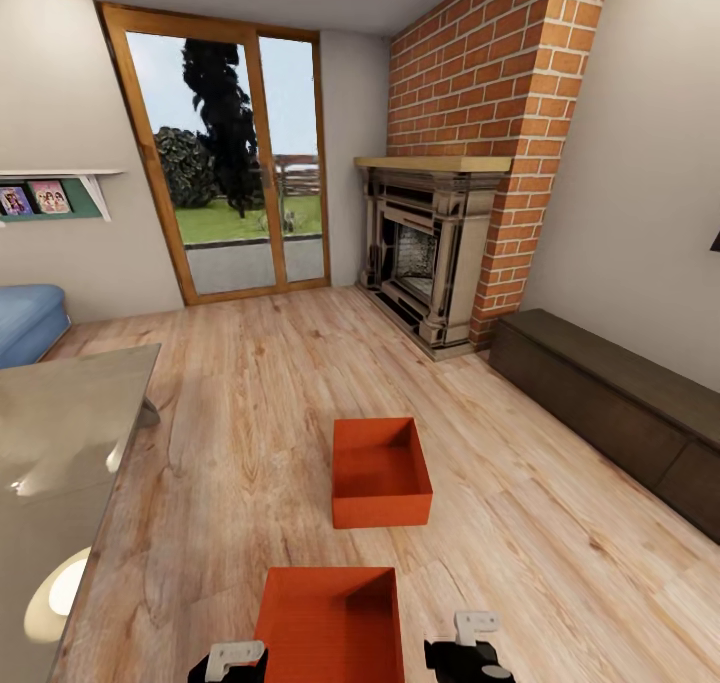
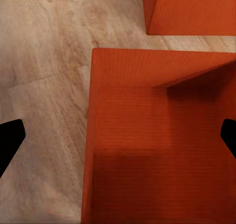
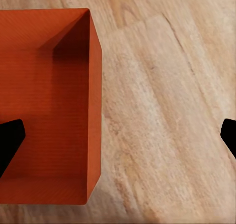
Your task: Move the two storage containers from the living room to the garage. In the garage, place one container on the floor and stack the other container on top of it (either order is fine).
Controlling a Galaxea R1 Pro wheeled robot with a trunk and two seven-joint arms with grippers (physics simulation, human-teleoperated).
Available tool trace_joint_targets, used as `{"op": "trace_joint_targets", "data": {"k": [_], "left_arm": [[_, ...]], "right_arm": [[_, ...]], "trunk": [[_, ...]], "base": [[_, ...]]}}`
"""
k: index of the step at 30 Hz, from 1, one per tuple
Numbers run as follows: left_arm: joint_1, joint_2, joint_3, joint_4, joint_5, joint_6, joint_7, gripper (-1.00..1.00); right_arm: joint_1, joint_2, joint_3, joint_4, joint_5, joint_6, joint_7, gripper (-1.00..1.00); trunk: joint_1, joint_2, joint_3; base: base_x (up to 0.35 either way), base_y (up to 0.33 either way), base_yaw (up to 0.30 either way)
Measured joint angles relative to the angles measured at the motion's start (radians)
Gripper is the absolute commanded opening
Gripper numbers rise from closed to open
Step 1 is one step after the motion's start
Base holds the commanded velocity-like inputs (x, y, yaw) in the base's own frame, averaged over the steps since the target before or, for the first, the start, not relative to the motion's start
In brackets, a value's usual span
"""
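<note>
A: Quick, left to right, what's sitting where?

B: Glass-topped table [image 1: 60, 433] sitting far left, blue sofa [image 1: 28, 318] behind it. Left gripper [image 1: 232, 660] hovering over the near container [image 1: 330, 623], jaws standing wide, one finger over the wood floor [image 1: 230, 403], the other over the bin's inside, gripping nothing.

A: And the second bin?

B: Far container [image 1: 380, 471] resting on the planks just beyond the near one, a narrow strip of floor showing between them. Right gripper [image 1: 470, 653] hanging over the near bin's right wall, jaws also wide, empty. Brick fireplace [image 1: 440, 253] standing behind, dark low cabinet [image 1: 610, 403] running along the right wall.
</note>
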Motion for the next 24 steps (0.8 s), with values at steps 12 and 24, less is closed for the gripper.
{"op": "trace_joint_targets", "data": {"k": [12, 24], "left_arm": [[0.000, -0.001, -0.001, 0.001, -0.001, 0.002, 0.012, 1.00], [0.000, -0.001, -0.001, 0.000, -0.001, 0.001, 0.013, 1.00]], "right_arm": [[0.000, 0.001, 0.000, 0.008, 0.000, 0.000, -0.004, 1.00], [0.000, 0.000, 0.000, 0.009, 0.000, 0.000, -0.004, 1.00]], "trunk": [[0.000, 0.000, 0.000], [0.019, -0.035, -0.016]], "base": [[0.000, 0.000, 0.000], [0.000, 0.000, 0.000]]}}
